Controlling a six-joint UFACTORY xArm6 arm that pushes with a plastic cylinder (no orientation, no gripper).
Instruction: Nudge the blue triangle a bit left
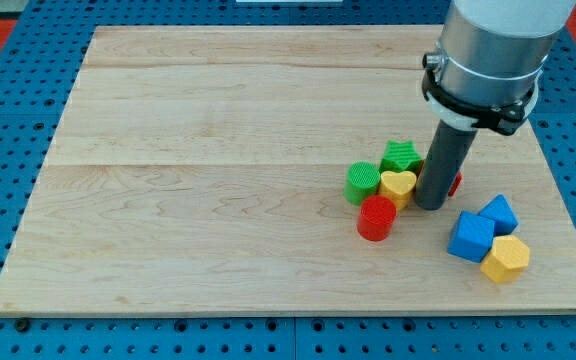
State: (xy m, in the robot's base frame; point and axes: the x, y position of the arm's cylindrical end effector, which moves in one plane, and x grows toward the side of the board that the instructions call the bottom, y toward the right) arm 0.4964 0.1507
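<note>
The blue triangle [499,213] lies near the board's right edge, touching a blue cube [469,237] at its lower left. My tip [430,206] rests on the board to the left of the blue triangle, about a block's width away. The tip stands right next to a yellow heart [398,186] on its left. A red block [456,183] is mostly hidden behind the rod.
A green star [400,156], a green cylinder [363,182] and a red cylinder [376,218] cluster left of the tip. A yellow hexagon [506,259] touches the blue cube from below. The wooden board [218,150] lies on a blue pegboard.
</note>
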